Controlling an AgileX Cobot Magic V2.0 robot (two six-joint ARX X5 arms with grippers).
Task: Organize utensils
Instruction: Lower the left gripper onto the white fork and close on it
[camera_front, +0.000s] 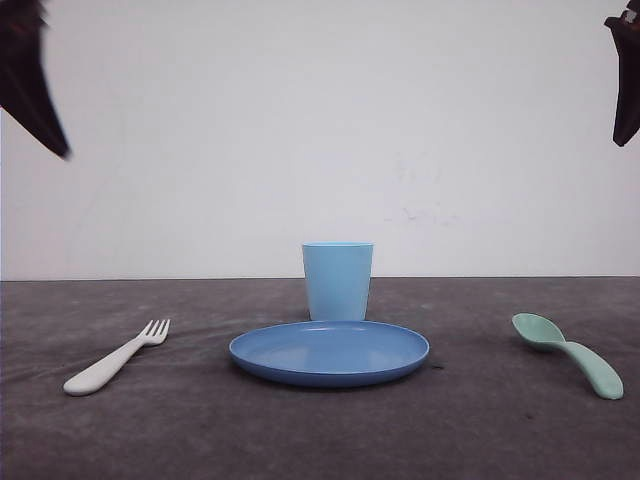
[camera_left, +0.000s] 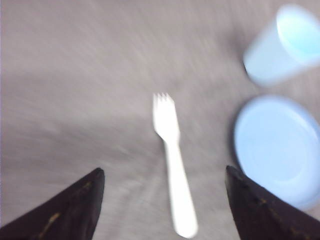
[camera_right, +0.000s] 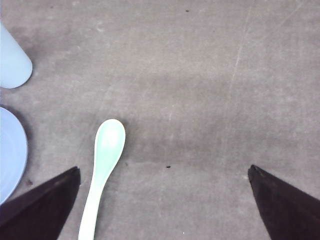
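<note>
fork (camera_front: 117, 357) one, spoon (camera_front: 567, 352) one, cup (camera_front: 338, 281) one, plate (camera_front: 329, 352) one

fork (camera_left: 172, 160) flat on table (camera_left: 75, 90) | left gripper (camera_left: 162, 172) spread — plate (camera_left: 277, 150), cup (camera_left: 280, 47) beside

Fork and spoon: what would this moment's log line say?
fork: on table, left of plate | spoon: on table, right | both fingers open, empty
</note>
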